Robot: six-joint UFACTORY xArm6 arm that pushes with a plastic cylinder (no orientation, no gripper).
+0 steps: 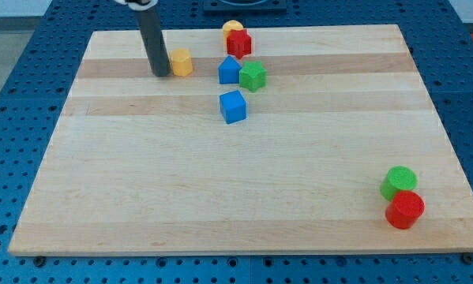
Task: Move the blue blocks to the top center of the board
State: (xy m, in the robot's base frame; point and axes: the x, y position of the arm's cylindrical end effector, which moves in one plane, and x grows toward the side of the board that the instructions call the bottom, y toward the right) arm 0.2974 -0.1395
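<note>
Two blue blocks lie in the upper middle of the wooden board. A blue block with a pointed top touches a green star block on its right. A blue cube lies just below them, apart. My tip rests on the board at the upper left, right against the left side of a yellow hexagonal block. It is well to the left of both blue blocks.
A red star block with a yellow block behind it sits at the top center edge. A green cylinder and a red cylinder stand together at the bottom right corner.
</note>
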